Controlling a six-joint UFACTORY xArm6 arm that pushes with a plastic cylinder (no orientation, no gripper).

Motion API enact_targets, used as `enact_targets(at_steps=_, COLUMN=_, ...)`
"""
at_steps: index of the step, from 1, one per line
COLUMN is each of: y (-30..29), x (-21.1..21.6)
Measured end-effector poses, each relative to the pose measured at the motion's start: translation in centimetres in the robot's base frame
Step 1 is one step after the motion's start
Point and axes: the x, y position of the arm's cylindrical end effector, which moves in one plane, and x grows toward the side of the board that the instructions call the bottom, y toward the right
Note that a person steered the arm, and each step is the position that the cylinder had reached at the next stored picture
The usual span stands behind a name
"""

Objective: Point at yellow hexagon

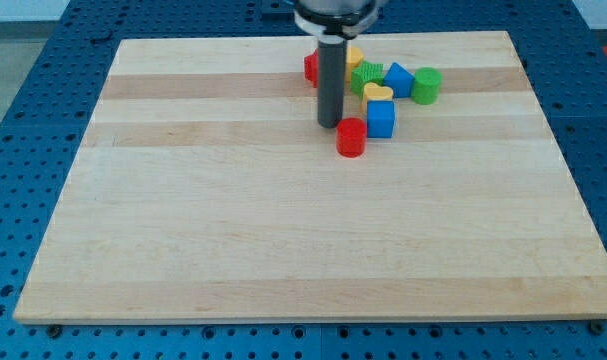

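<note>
The yellow hexagon (354,56) lies near the view's top centre, mostly hidden behind my dark rod; only its right edge shows. My tip (330,125) rests on the board below it, just left of a red cylinder (351,137). A red block (310,68) peeks out at the rod's left. A green star-like block (367,76), a yellow heart (378,93), a blue cube (381,119), a blue block (398,80) and a green cylinder (426,85) cluster to the right of the rod.
The blocks sit on a pale wooden board (283,230), which lies on a blue perforated table (23,120). The arm's silver head (335,12) hangs at the view's top edge.
</note>
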Motion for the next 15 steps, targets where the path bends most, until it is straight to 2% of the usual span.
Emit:
enact_targets(at_steps=2, y=-6.0, x=-2.4)
enact_targets(at_steps=3, y=-8.2, x=-5.7)
enact_targets(at_steps=6, y=-9.4, x=-15.9)
enact_targets(at_steps=7, y=-8.7, x=-17.7)
enact_targets(at_steps=9, y=-5.7, x=-17.7)
enact_targets(at_steps=13, y=5.8, x=-17.6)
enact_targets(at_steps=15, y=6.6, x=-16.5)
